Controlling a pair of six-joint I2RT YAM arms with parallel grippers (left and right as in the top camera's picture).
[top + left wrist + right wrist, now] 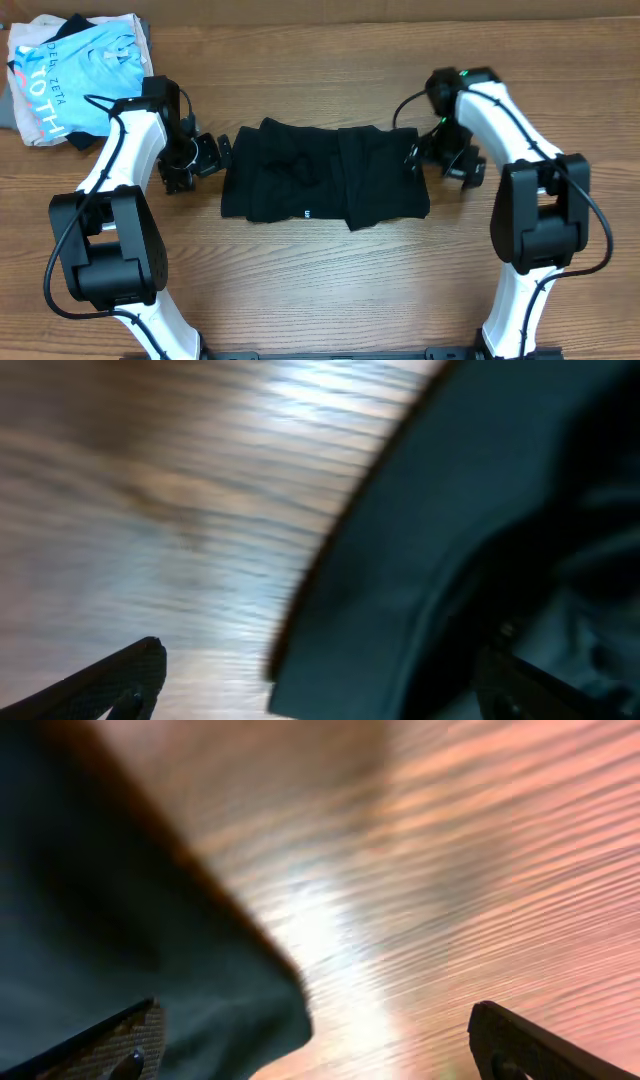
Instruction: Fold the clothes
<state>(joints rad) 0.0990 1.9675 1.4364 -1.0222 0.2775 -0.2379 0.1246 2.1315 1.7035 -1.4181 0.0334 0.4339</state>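
Overhead, the left gripper (208, 156) and right gripper (428, 155) both stand wide and empty, with the black T-shirt (325, 185) between them, an edge just beside each. Its white mark (307, 212) is too small to read. Beyond the left gripper, a light blue shirt (80, 80) shows "ZETA".

A wooden table (320, 290) fills all 3 views, the 1 piece of furniture shown. Its top is warm mid-brown, with fine darker grain running left to right in the overhead view, smooth and faintly glossy. A pale sheen (330, 390) streaks the blurred wood in the left wrist view; a bright white glare (320, 935) lies on it in the right wrist view, where the grain looks reddish.
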